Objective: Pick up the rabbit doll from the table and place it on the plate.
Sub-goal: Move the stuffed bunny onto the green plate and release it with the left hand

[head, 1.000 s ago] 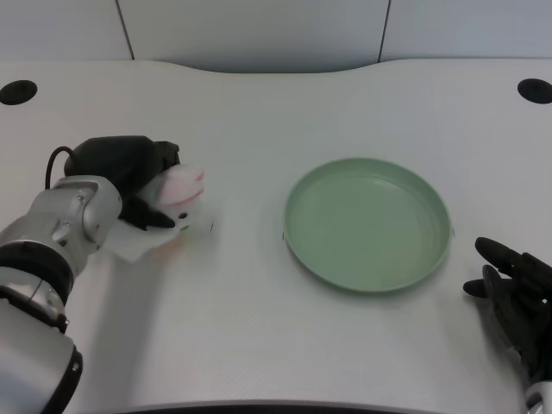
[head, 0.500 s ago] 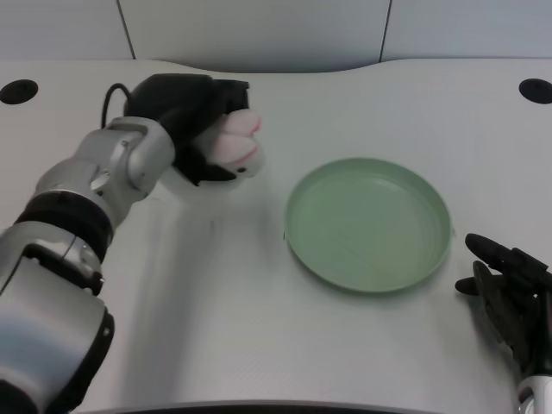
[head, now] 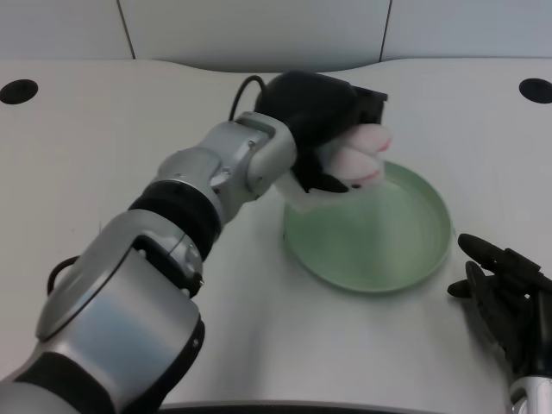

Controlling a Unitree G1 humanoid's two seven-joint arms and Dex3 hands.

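Your left black many-fingered hand [head: 323,116] is wrapped around the soft pink-and-white rabbit doll [head: 355,159], right over the plate's upper-left edge!

You can see the round pale-green plastic plate [head: 405,250] lying flat on the white table [head: 103,164], and the doll sits clear of the table, above the plate's rim on the side nearest the left arm. The fingers are curled around the doll's body, with its pink parts poking out toward the plate's middle and a white part hanging below the hand. Your silver left forearm [head: 224,168] reaches in diagonally from the plate's lower left. The doll's underside looks close to the plate; contact can't be told.
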